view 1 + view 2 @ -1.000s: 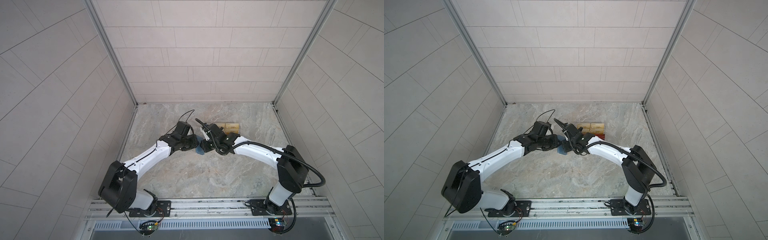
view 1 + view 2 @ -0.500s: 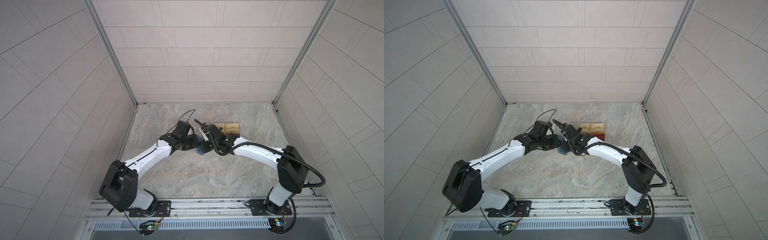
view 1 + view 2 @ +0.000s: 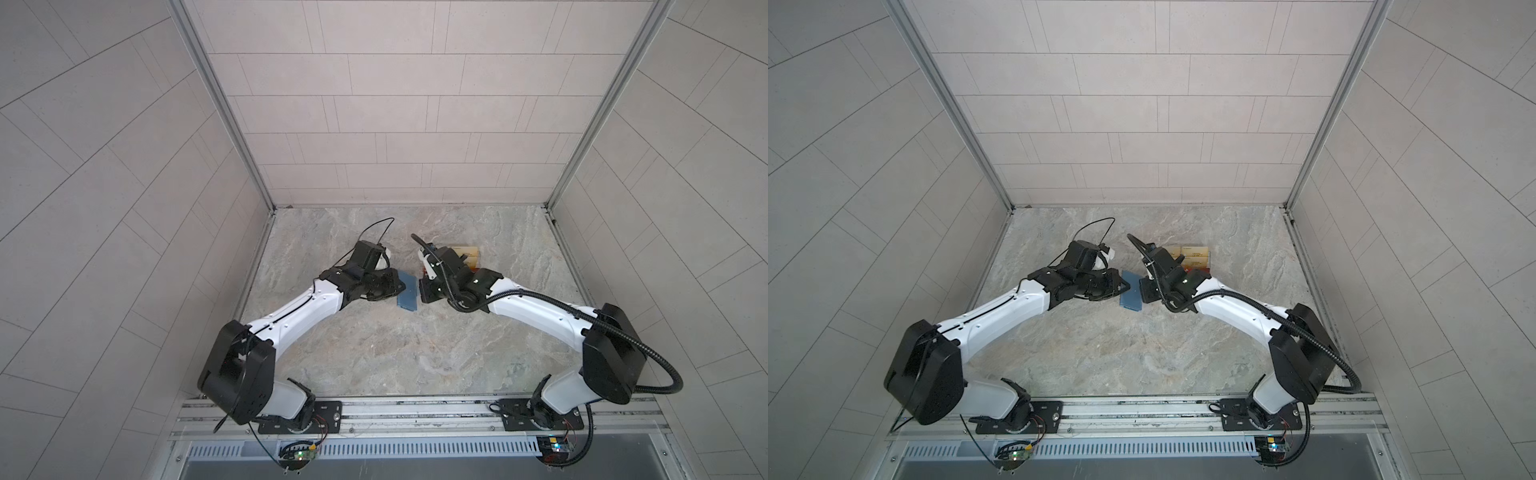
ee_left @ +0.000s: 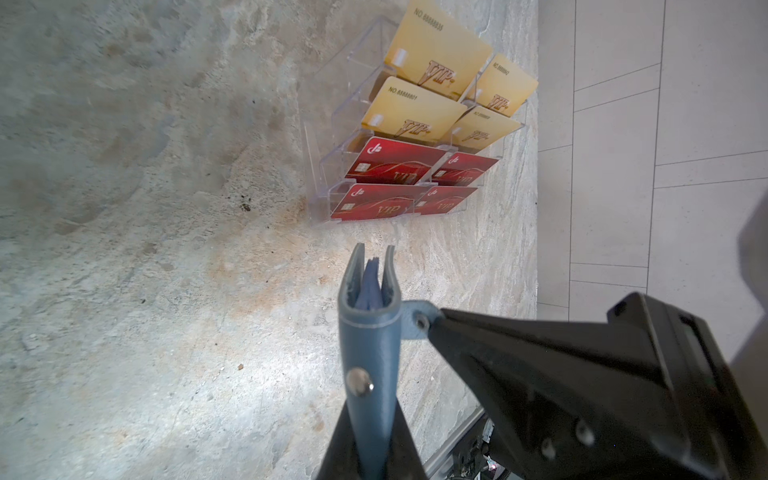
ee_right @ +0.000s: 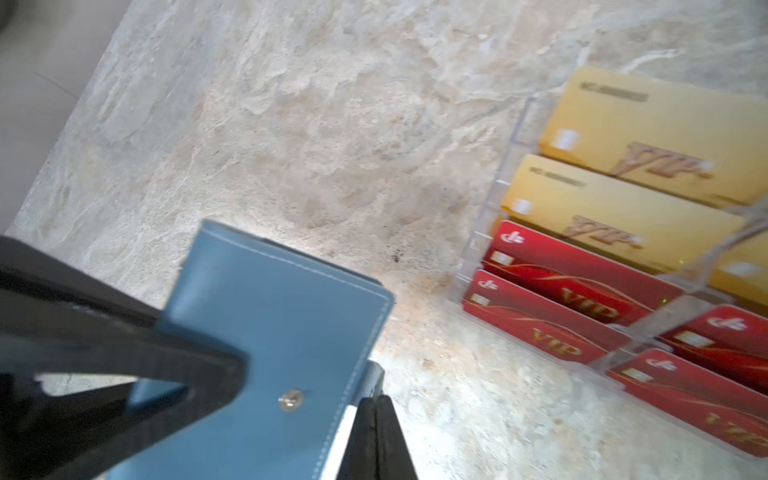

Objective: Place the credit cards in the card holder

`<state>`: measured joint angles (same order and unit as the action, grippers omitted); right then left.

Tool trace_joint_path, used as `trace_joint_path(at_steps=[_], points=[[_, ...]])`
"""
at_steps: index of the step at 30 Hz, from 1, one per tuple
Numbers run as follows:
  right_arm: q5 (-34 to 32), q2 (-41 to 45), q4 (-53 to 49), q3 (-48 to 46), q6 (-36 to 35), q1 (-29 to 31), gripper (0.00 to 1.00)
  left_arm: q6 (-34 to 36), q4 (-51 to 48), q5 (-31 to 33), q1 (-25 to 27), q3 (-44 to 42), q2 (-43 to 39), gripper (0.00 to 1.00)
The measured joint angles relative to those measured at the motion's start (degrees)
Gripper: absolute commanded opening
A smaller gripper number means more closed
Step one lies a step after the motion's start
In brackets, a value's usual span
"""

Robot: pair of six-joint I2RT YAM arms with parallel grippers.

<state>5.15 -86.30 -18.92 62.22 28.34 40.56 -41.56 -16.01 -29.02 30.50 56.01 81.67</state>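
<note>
The slate-blue card holder point(image 4: 370, 332) stands on edge, its covers slightly parted, and is seen in both top views point(image 3: 406, 291) point(image 3: 1131, 296). My left gripper point(image 4: 370, 417) is shut on its spine end, just below the snap stud. My right gripper point(image 5: 376, 401) is shut on the holder's snap tab strap point(image 4: 415, 318), reaching in from the side point(image 3: 423, 291). The red VIP credit cards point(image 4: 395, 166) point(image 5: 540, 320) stand in the lower tiers of a clear rack, apart from both grippers.
The clear acrylic tiered rack point(image 4: 316, 174) point(image 3: 469, 254) stands just behind the right wrist and holds gold-yellow VIP cards point(image 4: 436, 54) in its upper tiers. Tiled walls close in the stone floor point(image 3: 395, 353) on three sides.
The right gripper has drawn clearly back to the right, pulling the strap tab out. The left arm and the card holder stay where they were.
</note>
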Motion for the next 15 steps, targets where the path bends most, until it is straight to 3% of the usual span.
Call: trace_joint_path(at_steps=[2, 5, 12, 15], points=[[0.85, 1.66, 0.04, -1.36, 0.24, -1.14, 0.03, 0.09, 0.35, -1.07, -0.55, -0.07, -0.52, 0.00], [2.95, 3.87, 0.07, -2.25, 1.36, -2.25, 0.30, 0.68, 0.79, -2.75, -1.11, -0.24, -1.42, 0.00], [4.98, 9.16, -5.01, 1.05, 1.05, -4.13, 0.34, 3.69, 0.24, -3.98, -4.61, -1.01, -2.56, 0.00], [8.74, 10.84, -4.15, 5.07, 1.53, -3.91, 0.33, 4.28, 0.22, -4.09, -4.50, -0.83, -2.73, 0.00]])
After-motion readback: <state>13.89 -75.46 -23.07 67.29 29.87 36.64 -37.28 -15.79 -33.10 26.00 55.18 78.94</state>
